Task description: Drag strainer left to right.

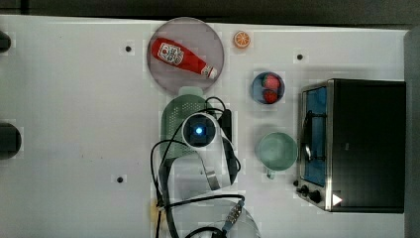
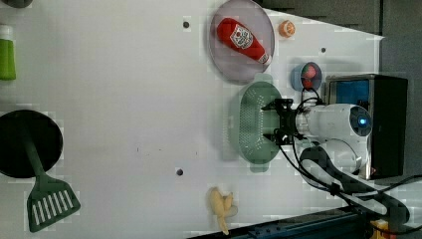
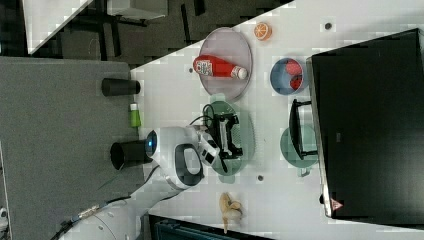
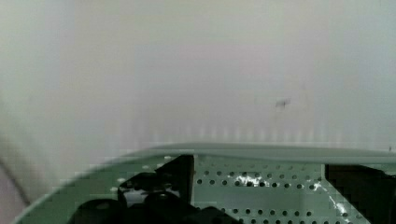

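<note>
Pale mint-green perforated plastic strainer [image 2: 256, 122] runs lengthwise up-down in the left view, which reveals the spread-open, empty black gripper [image 2: 279, 122] the top view hides

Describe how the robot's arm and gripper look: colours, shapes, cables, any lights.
The arm is glossy white with rounded, tube-like segments and dark grey joint bands. A round black cap with a glowing blue light sits on the wrist. The gripper is black and blocky. Black cables loop loosely along the arm.

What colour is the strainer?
Pale mint green, dotted with holes; the strainer shows best in the left view.
</note>
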### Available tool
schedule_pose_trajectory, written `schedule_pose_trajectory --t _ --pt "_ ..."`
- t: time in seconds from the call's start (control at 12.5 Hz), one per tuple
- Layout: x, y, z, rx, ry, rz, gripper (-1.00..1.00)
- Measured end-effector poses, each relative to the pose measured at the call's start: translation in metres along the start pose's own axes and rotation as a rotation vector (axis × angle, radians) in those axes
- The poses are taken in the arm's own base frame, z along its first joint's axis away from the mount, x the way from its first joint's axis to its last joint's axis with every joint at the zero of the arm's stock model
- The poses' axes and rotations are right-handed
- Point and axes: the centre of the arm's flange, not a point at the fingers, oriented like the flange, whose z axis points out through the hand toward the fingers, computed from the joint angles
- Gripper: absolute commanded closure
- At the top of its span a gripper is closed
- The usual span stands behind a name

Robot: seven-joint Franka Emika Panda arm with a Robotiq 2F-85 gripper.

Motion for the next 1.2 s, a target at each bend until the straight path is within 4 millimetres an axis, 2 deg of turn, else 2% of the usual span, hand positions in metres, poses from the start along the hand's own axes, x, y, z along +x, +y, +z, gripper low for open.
schedule_pose_trajectory --t 0.48,0.64,0.8,0.96,1.12,1.2 --pt "0.088 0.007 0.013 -0.016 0.034 0.113 -1.0" --pt "0.11 0.015 0.017 -0.024 0.05 0.108 -1.0" --pt "0.11 0.022 0.021 -0.035 0.04 0.041 -1.0" --pt "0.098 0.022 0.02 -0.051 0.031 -0.076 -1.0" --pt "0.082 0.017 0.005 -0.029 0.025 -0.147 -1.0" --pt "0.072 0.017 -0.014 -0.022 0.022 -0.179 -1.0"
